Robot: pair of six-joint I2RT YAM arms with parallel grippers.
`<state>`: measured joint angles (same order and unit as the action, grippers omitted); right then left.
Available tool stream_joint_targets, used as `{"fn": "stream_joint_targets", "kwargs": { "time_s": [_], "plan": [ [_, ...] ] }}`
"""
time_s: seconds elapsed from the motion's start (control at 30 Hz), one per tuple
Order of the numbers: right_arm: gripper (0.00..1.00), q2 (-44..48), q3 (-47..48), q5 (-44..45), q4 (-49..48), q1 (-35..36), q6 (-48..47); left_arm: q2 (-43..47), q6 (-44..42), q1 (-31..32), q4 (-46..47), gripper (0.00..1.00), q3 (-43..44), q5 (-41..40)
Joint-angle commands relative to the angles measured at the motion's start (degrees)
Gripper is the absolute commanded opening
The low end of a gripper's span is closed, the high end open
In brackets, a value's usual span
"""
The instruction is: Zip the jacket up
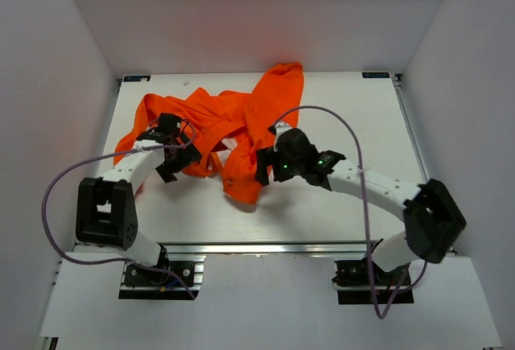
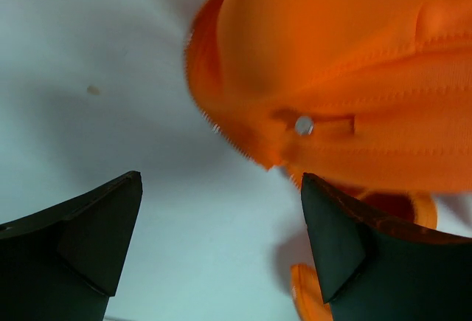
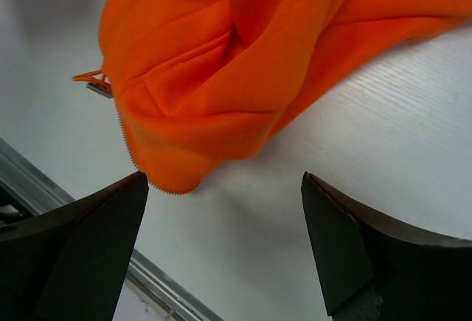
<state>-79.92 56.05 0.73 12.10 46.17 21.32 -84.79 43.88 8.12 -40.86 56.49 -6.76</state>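
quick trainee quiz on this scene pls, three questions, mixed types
1. True or false: the left pincer is shut on the jacket.
2. What lines the fabric edge nearest the right pincer? A) zipper teeth B) buttons C) velcro
3. Short answer: is the jacket zipped up?

Key: 1 false, it is open and empty. 2 A. 3 no, it lies bunched with a bare toothed edge.

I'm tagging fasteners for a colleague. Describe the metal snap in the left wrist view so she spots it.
The orange jacket fills the upper right. On its stitched band, right of the zipper teeth, sits the snap: a round silvery stud, far bigger than the teeth.
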Motion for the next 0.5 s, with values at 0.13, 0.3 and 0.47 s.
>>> {"fn": "stream_joint_targets", "kwargs": {
  "time_s": [0.13, 0.3, 0.47],
  "plan": [
    [0.86, -12.8, 6.6, 3.3, -5.9, 3.0, 8.5, -9.9, -2.6, -0.1, 10.3, 0.98, 5.1, 1.3],
    [0.41, -16.8, 10.2, 5.2, -5.2, 2.8, 9.3, -16.8, -3.8, -0.2, 13.3, 0.76, 7.1, 2.1],
    [0.00, -10.2, 7.5, 11.0, -6.2, 0.6, 9.4, -18.7, -7.6, -0.3, 13.1, 0.00, 10.6, 5.7]
  ]
}}
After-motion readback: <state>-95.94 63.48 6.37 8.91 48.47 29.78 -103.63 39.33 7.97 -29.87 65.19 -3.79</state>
